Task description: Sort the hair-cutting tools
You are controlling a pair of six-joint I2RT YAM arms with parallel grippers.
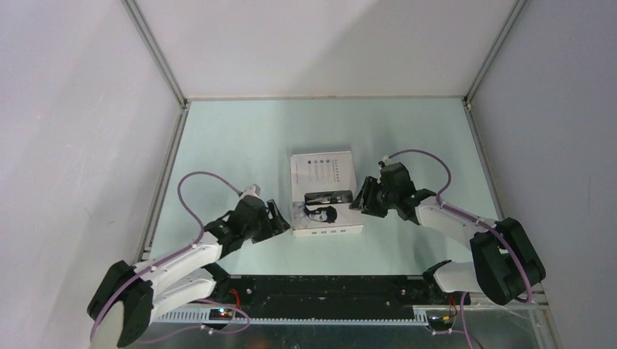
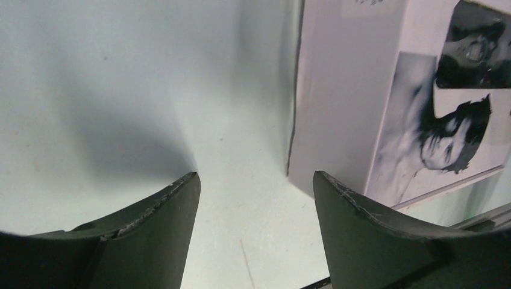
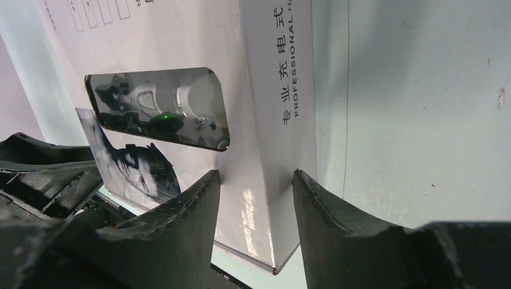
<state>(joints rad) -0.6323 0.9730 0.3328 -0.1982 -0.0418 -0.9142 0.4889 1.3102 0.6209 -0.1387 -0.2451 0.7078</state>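
- The hair-cutting tools are nowhere loose on the worktop (image 1: 240, 138). I judge they are packed inside the closed white box (image 1: 324, 171), which lies flat in the middle of it.
- A glossy dark window (image 3: 156, 108) in the printed lid shows something silvery, probably the clipper body. Glare keeps me from being sure.
- The tools should be hard, stiff plastic pieces, small and light, with the clipper the heaviest. None can be taken hold of until the lid is off.
- The box looks like thin, smooth card: light, a little slippery and easily dented. The best place to pinch it is the rim of the lid, while the base is held down.
- The right fingers (image 3: 193, 205) stand about half open astride the box's right edge, one over the lid and one outside the side wall. I cannot tell whether they touch it.
- The left fingers (image 2: 175, 205) stand wide apart and hold nothing, just left of the box's near-left corner.
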